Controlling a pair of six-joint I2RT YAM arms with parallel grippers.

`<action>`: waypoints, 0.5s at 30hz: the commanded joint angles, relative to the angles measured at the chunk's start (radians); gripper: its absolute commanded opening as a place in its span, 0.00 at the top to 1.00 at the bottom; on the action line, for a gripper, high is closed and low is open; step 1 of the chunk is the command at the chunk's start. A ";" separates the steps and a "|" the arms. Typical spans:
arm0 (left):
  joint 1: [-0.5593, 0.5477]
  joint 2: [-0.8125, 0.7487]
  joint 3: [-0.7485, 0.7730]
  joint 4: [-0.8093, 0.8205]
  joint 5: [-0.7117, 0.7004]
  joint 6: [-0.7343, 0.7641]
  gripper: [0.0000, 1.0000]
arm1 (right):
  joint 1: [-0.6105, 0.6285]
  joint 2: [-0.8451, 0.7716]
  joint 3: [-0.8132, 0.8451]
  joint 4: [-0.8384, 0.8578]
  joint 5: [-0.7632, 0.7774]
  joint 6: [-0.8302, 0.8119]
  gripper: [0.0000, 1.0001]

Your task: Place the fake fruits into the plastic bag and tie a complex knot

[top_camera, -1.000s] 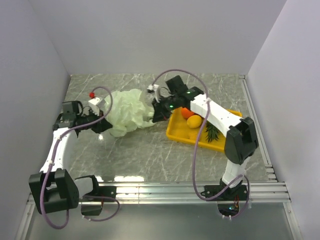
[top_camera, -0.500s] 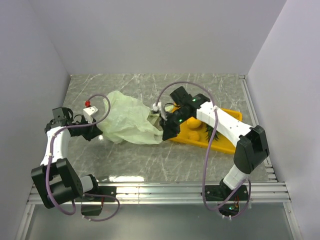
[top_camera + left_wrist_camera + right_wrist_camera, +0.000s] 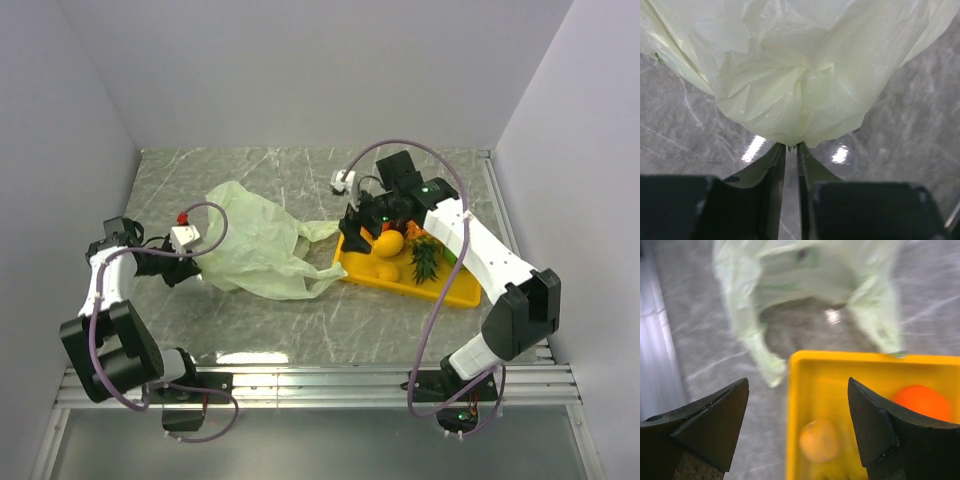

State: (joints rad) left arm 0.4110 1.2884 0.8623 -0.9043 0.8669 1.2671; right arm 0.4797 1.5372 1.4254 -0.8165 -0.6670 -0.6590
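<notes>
The pale-green plastic bag (image 3: 255, 245) lies flat on the marble table, its two handle loops (image 3: 318, 232) pointing at the yellow tray (image 3: 450, 295). My left gripper (image 3: 188, 268) is at the bag's closed left end. In the left wrist view the bag (image 3: 800, 75) fills the top and its bottom corner just touches my left gripper (image 3: 791, 145), whose jaws stand a narrow slit apart. My right gripper (image 3: 356, 236) hangs wide open and empty over the tray's left end (image 3: 840, 370). The fake fruits stay in the tray: lemon (image 3: 388, 243), pineapple piece (image 3: 425, 258), orange ball (image 3: 922, 400), small yellowish piece (image 3: 821, 440). No knot shows.
A metal rail (image 3: 380, 380) runs along the near table edge by both arm bases. Another rail (image 3: 510, 230) lines the right side. White walls close in the back and both sides. Purple cables loop over each arm.
My right gripper let go of the bag's handles, opened wide and swung right over the tray. The bag dropped and spread flat. My left jaws parted slightly.
</notes>
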 commanded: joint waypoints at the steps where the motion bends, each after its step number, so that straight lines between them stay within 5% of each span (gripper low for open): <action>1: 0.009 0.041 0.053 0.034 0.040 0.152 0.78 | 0.014 -0.032 -0.019 0.266 0.107 0.068 0.13; 7: 0.011 0.083 0.093 0.070 0.078 0.177 0.44 | 0.135 0.159 -0.012 0.445 0.331 0.068 0.11; 15: 0.022 0.014 0.208 -0.149 0.156 0.187 0.22 | 0.152 0.358 0.055 0.668 0.439 0.013 0.06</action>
State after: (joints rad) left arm 0.4259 1.3670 1.0203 -0.9390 0.9314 1.4235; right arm 0.6369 1.8709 1.4200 -0.2810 -0.2726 -0.6075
